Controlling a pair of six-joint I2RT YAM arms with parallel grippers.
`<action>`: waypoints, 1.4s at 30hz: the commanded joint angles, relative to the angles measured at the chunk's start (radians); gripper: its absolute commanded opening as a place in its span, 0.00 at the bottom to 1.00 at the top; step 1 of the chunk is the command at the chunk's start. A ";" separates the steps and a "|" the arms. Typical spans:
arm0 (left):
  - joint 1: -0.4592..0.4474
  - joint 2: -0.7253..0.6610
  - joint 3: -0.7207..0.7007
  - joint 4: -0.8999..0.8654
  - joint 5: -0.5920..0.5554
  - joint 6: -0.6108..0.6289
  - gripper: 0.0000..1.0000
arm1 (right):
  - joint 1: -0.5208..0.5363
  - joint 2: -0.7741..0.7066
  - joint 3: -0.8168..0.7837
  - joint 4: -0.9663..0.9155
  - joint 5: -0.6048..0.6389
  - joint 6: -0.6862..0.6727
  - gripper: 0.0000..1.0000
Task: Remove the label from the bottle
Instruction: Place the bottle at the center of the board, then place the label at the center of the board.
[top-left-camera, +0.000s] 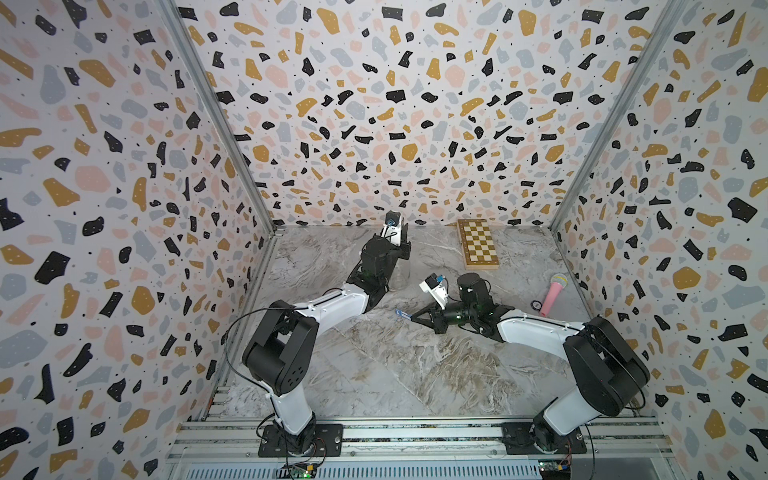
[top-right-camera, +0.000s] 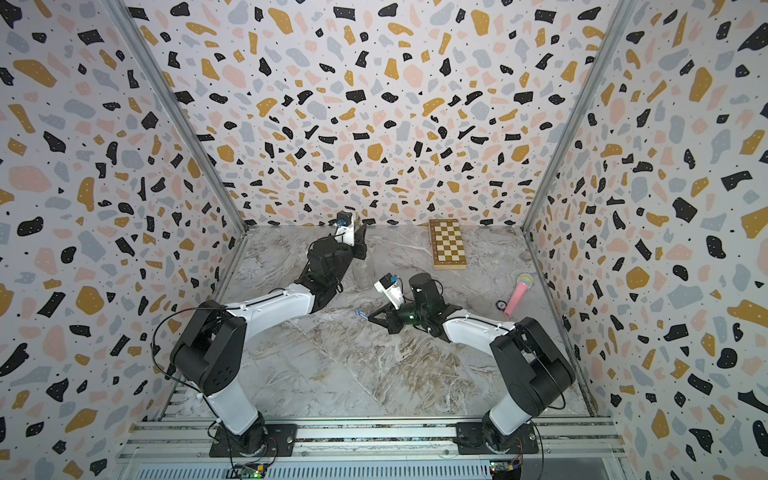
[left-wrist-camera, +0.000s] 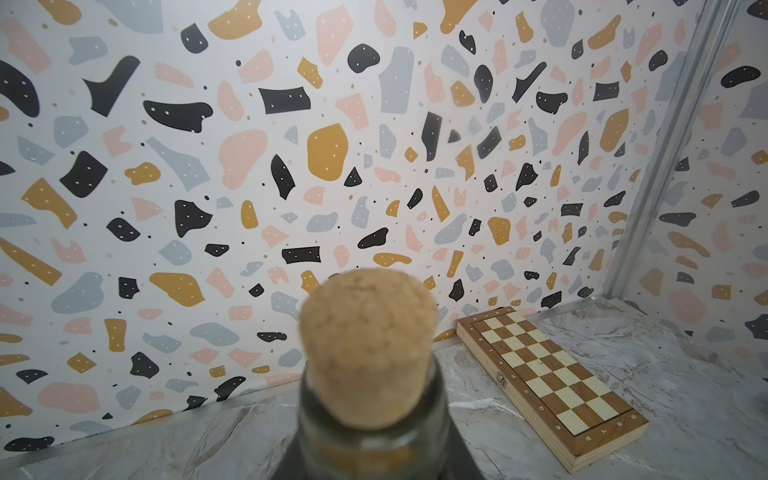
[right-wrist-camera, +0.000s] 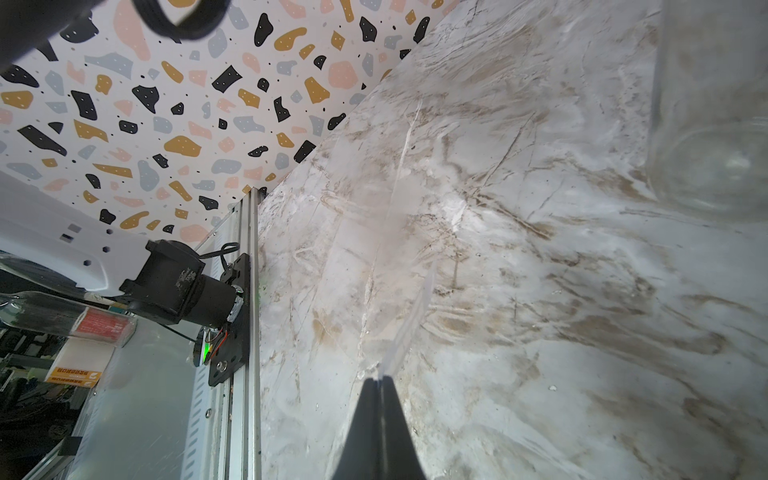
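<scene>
Tabletop (top-left-camera: 415, 374) marble runs wide and open in both top views, from the front rail (top-left-camera: 415, 432) up to the middle, between my 2 arm bases. Walls close off 3 sides. The bottle (top-left-camera: 401, 275) stands upright left of centre, towards the back wall and well in from every table edge. My left gripper (top-left-camera: 402, 248) comes at it from the side and is clamped around the neck. My right gripper (top-left-camera: 410, 318) lies low near the table's middle, its jaws pinched together on the label (top-left-camera: 402, 314). That small blue strip pokes out towards the left arm and is apart from the bottle. A chessboard (top-left-camera: 478, 245) lies flat by the back wall and a pink microphone (top-left-camera: 555, 293) by the right wall, both well apart from either gripper.

Left wrist view: the cork (left-wrist-camera: 368, 345) sits in the glass neck, with dark fingers (left-wrist-camera: 459, 457) tight against both sides of the neck. Past it, the chessboard lies near the back corner with bare marble around it.

Right wrist view: the black fingertips meet with no gap, and the label (right-wrist-camera: 409, 322) runs out from them edge-on, pale and thin. I cannot tell whether its free end touches the marble. The bottle's clear body (right-wrist-camera: 715, 145) stands apart from the strip.
</scene>
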 joint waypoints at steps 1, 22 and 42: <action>0.005 -0.040 0.019 0.168 0.009 -0.007 0.00 | -0.002 -0.007 0.010 0.013 -0.015 0.008 0.00; 0.004 -0.063 -0.015 0.186 0.023 0.003 0.38 | -0.002 -0.013 -0.001 0.033 -0.022 0.015 0.00; -0.010 -0.244 -0.136 0.122 0.021 0.012 0.65 | -0.002 -0.052 -0.008 -0.011 -0.038 0.036 0.01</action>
